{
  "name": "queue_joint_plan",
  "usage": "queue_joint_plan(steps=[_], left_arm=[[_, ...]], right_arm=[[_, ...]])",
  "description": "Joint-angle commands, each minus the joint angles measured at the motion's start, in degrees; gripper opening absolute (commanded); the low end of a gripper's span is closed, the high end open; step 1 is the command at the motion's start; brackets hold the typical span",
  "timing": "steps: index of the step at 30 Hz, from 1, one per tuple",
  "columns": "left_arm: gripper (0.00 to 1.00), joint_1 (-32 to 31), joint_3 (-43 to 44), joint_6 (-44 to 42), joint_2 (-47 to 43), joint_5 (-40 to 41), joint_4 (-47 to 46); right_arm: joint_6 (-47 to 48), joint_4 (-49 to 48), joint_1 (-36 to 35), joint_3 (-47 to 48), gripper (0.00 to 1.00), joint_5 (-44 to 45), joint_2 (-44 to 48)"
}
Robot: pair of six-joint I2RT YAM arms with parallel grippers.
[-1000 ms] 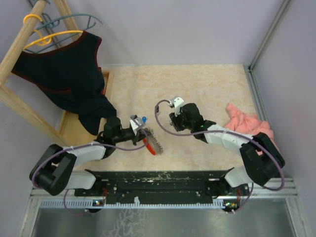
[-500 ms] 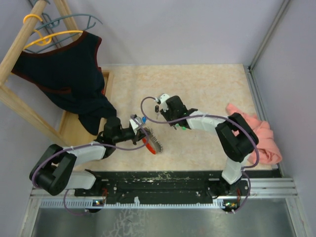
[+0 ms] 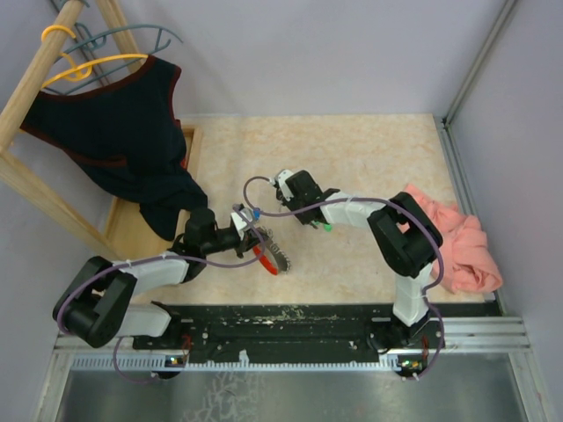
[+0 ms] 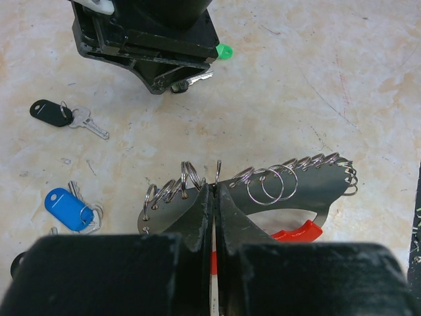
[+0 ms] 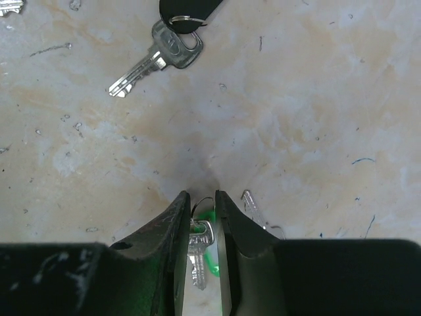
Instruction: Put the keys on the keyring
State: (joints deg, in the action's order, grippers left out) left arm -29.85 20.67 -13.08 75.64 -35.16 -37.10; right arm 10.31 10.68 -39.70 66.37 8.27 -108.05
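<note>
**While One Arm Grips the Keyring, the Other Is Down at the Green Key**

On the left side, the left fingers (image 4: 205, 207) are pressed tight together on the keyring (image 4: 289, 187). They pinch its grey toothed strip near the middle. Lots of little wire rings hang along the edge of that strip. The red band of the keyring peeks out just under it. Seen from above, the keyring sticks out from the fingers and slants toward the near edge of the desk (image 3: 378, 158).

Across from it, the right fingers (image 5: 223, 207) point down with their tips at the desk. They stand close together, with only a thin gap between them. The green key (image 5: 197, 247) sits in that gap, and its green head glows between the tips. I cannot tell if the fingers squeeze the key or just stand on each side of it. One silver key blade (image 5: 251, 203) lies on the desk just beside these fingers.

Two more keys lie loose on the desk, and neither is on the keyring. The black key (image 4: 49, 112) lies well apart from the keyring, with its metal part pointing toward it. The blue key (image 4: 66, 209) lies near the left end of the keyring.

Far to the right, a pink cloth (image 3: 453, 246) is bunched up at the edge of the desk. At the back left, a dark top (image 3: 114, 132) hangs from a wooden rack (image 3: 35, 97).
</note>
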Motion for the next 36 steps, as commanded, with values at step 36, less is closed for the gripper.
queue_joint_plan(steps=[36], left_arm=[[0.01, 0.4, 0.04, 0.9, -1.35, -3.07, -2.93]], right_arm=[[-8.07, -33.7, 0.13, -27.59, 0.0, -20.84, 19.85]])
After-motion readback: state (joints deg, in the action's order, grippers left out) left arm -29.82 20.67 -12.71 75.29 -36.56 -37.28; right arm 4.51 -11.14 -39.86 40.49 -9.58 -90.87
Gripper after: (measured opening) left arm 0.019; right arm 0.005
